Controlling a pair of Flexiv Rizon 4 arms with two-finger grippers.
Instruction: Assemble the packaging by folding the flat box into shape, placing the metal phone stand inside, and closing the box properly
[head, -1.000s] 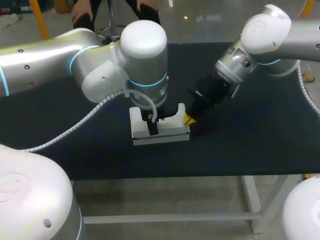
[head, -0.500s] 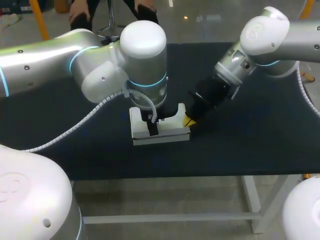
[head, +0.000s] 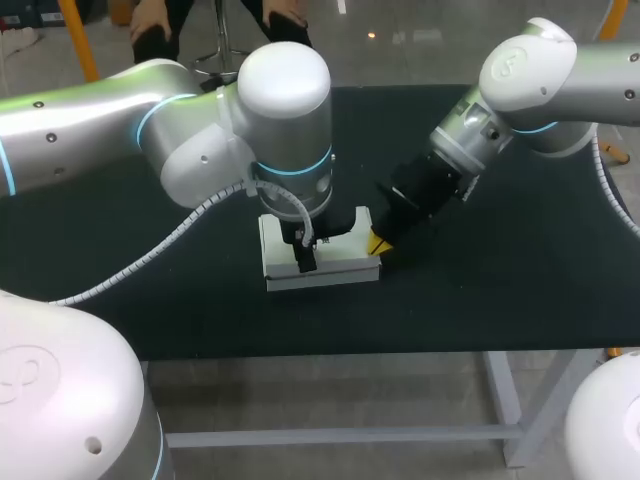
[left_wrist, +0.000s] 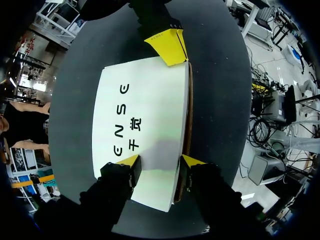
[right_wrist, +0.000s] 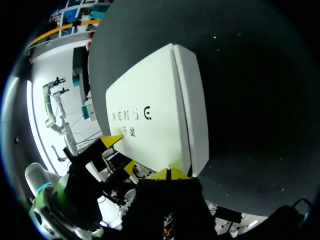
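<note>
Little is seen to have moved since the earlier frame: the right arm's upper joint is shifted slightly toward the middle, while the white box is left in place near the middle of the dark counter. The box is folded into shape and laid flat. The left hand is held over it, released, one fingertip set on the lid, the other at its long edge. The right hand is clenched on the cardboard edge, its tips pressed against the box's end.
</note>
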